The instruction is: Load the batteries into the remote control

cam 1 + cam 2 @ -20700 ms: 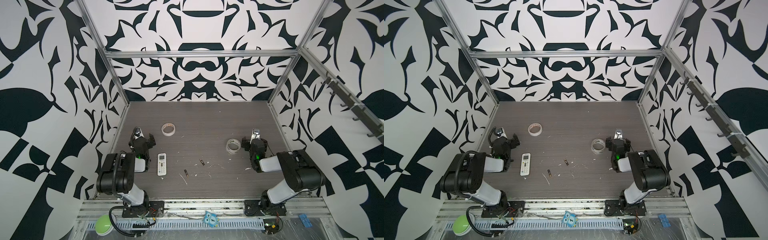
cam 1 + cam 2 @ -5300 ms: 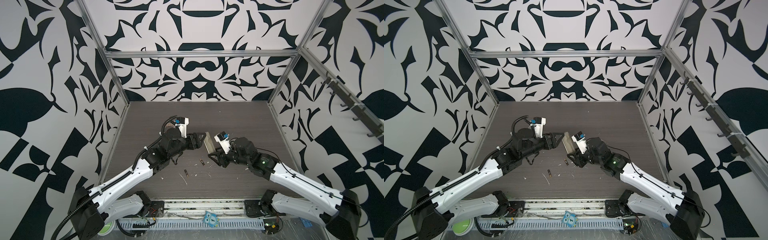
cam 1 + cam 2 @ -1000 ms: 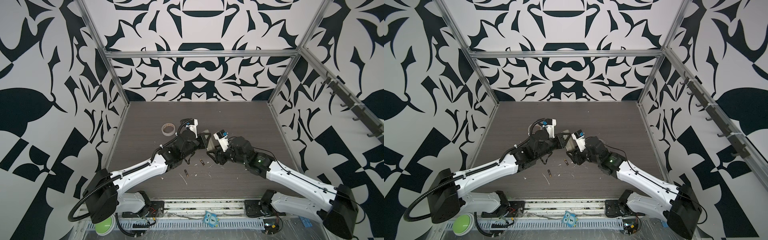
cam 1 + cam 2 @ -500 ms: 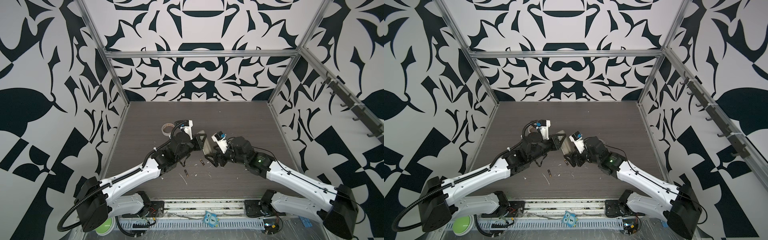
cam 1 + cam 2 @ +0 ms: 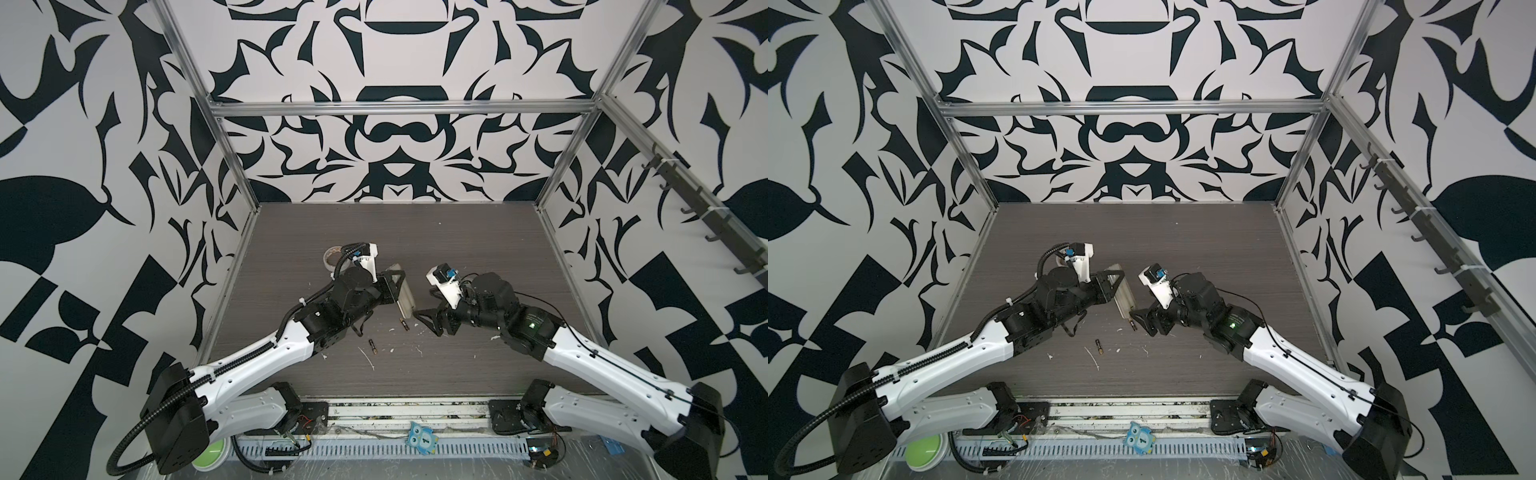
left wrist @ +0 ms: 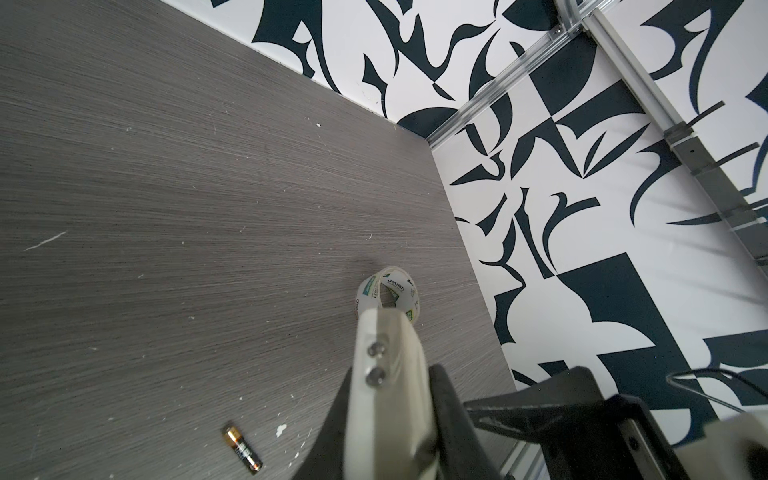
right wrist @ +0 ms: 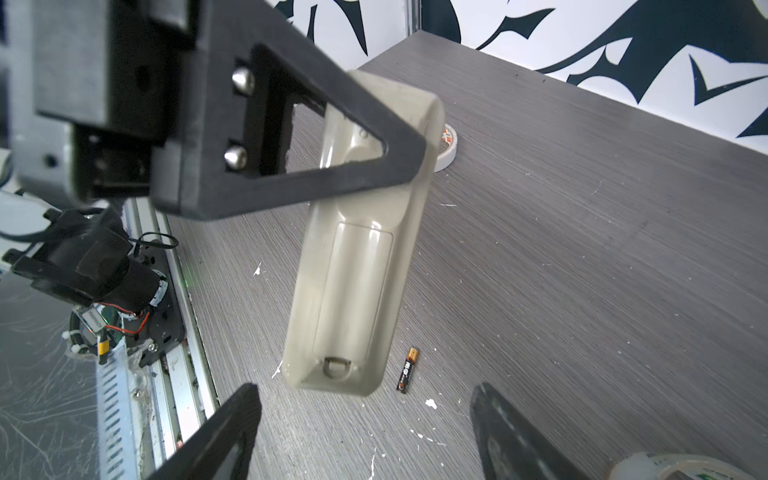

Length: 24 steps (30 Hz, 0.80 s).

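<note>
My left gripper (image 5: 395,286) (image 5: 1115,286) (image 6: 390,415) is shut on the upper half of the remote control (image 5: 405,297) (image 5: 1124,297) (image 6: 386,374) and holds it above the table, lower end down. In the right wrist view the remote control (image 7: 357,270) shows its beige back with the compartment cover in place. My right gripper (image 5: 432,309) (image 5: 1144,311) (image 7: 363,399) stands open just past that lower end, touching nothing. Both batteries lie on the table: one battery (image 5: 403,324) (image 5: 1133,325) (image 6: 243,449) (image 7: 407,370) under the remote, another battery (image 5: 372,347) (image 5: 1099,347) nearer the front.
A masking tape roll (image 5: 332,257) (image 7: 449,143) lies behind the left arm. A clear tape roll (image 6: 390,295) (image 7: 665,467) sits by the right gripper. White scraps (image 5: 368,357) litter the table's front half. Patterned walls close in three sides.
My right gripper has opened wider and drawn back a little from the remote's lower end. The left arm has shifted slightly to the left with the remote in it.
</note>
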Each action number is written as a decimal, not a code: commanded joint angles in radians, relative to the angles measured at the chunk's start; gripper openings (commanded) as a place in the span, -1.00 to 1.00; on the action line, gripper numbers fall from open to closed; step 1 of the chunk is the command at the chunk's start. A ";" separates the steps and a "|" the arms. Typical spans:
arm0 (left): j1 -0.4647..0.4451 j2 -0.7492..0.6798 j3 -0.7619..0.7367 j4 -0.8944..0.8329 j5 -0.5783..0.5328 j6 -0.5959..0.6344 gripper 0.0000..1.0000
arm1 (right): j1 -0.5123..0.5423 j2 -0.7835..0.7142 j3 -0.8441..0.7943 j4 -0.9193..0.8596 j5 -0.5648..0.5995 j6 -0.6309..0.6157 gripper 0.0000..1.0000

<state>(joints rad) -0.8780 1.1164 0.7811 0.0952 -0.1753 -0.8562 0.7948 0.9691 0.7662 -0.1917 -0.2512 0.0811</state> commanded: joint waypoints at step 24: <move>0.136 -0.174 -0.090 -0.097 0.303 0.000 -1.00 | 0.156 -0.012 0.010 0.038 -0.051 -0.194 0.57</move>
<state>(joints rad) -0.7521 0.9649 0.7044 0.0090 0.0547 -0.8520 0.9230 0.9554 0.7704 -0.2035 -0.2989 -0.0711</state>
